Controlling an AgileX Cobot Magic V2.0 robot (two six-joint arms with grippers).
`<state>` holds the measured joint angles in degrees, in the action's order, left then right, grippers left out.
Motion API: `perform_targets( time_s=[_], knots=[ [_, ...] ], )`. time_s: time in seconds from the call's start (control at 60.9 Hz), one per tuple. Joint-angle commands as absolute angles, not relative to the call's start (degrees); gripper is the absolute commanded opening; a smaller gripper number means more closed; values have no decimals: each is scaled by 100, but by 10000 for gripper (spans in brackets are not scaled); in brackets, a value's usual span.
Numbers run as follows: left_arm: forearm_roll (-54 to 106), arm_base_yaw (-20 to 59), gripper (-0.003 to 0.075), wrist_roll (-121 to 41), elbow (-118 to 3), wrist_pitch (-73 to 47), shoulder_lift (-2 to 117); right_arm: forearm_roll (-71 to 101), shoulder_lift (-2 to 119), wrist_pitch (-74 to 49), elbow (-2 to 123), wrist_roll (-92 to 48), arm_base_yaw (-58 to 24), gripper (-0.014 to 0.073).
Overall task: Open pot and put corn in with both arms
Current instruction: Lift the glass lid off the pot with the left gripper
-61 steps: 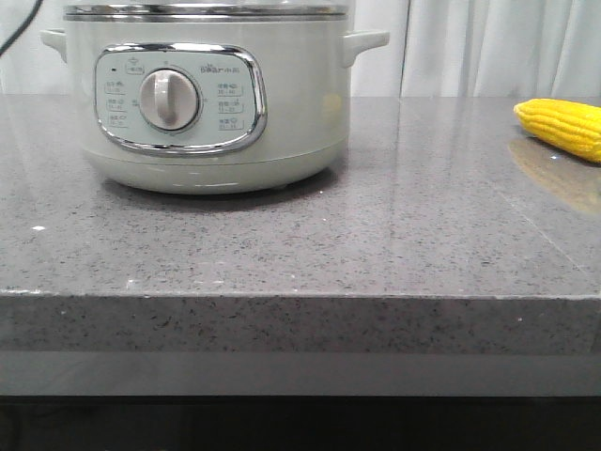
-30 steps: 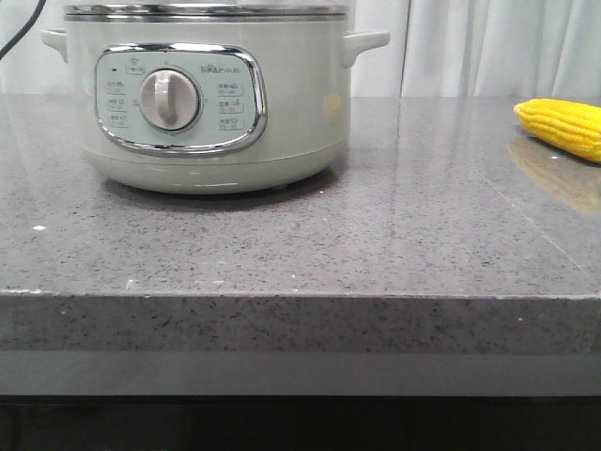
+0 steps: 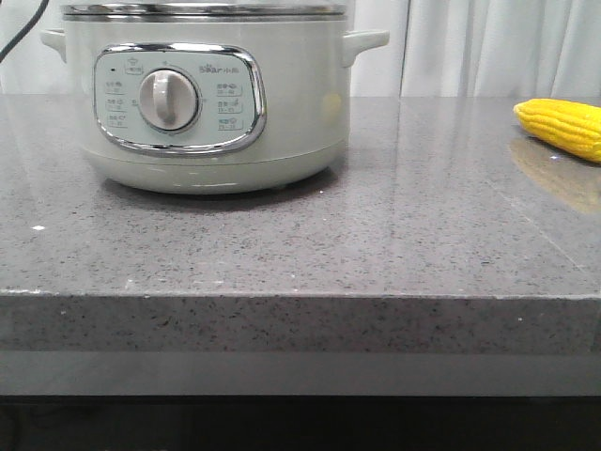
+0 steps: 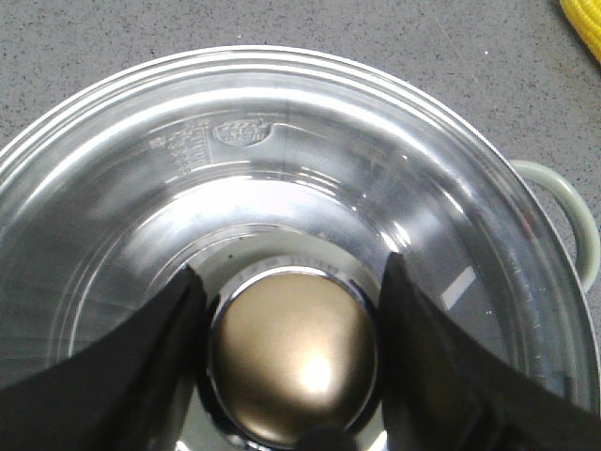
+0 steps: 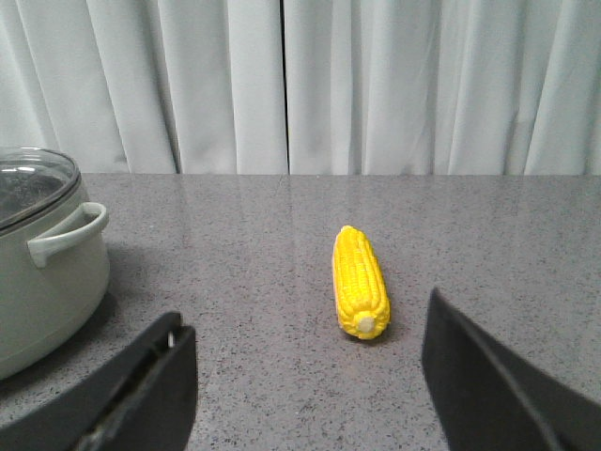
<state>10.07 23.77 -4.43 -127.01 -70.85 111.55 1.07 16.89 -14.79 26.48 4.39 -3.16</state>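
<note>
Pot (image 3: pixel 207 103) sits at 11 o'clock on the counter (image 3: pixel 376 235), lid (image 4: pixel 282 188) on; corn (image 3: pixel 563 127) lies on its side at 2 o'clock, well apart from the pot. Left gripper (image 4: pixel 291 366) hangs over the lid, fingers spread either side of the knob (image 4: pixel 293 362), contact unclear. Right gripper (image 5: pixel 305 395) spread wide, empty, corn lying ahead of it.

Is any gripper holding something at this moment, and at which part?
The left gripper has its fingers on both sides of the lid knob of the pot; firm contact cannot be told. The right gripper is open, holding nothing.
</note>
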Motion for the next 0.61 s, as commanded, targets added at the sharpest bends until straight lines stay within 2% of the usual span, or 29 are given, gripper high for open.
perform_targets(
  time_s=[0.0,0.361,0.591],
  knots=[
    [1092,2343,64,-440,-12917,-6848,10818,54,1790,-1049,2861,451,-299,528],
    [1132,2227,64,-440,-12917,-6399,10350,54,1790,-1049,2861,451,-299,528],
    [1132,2064,64,-440,-12917,-6662,9896,54,1790,-1049,2861,451,-299,528]
  ],
)
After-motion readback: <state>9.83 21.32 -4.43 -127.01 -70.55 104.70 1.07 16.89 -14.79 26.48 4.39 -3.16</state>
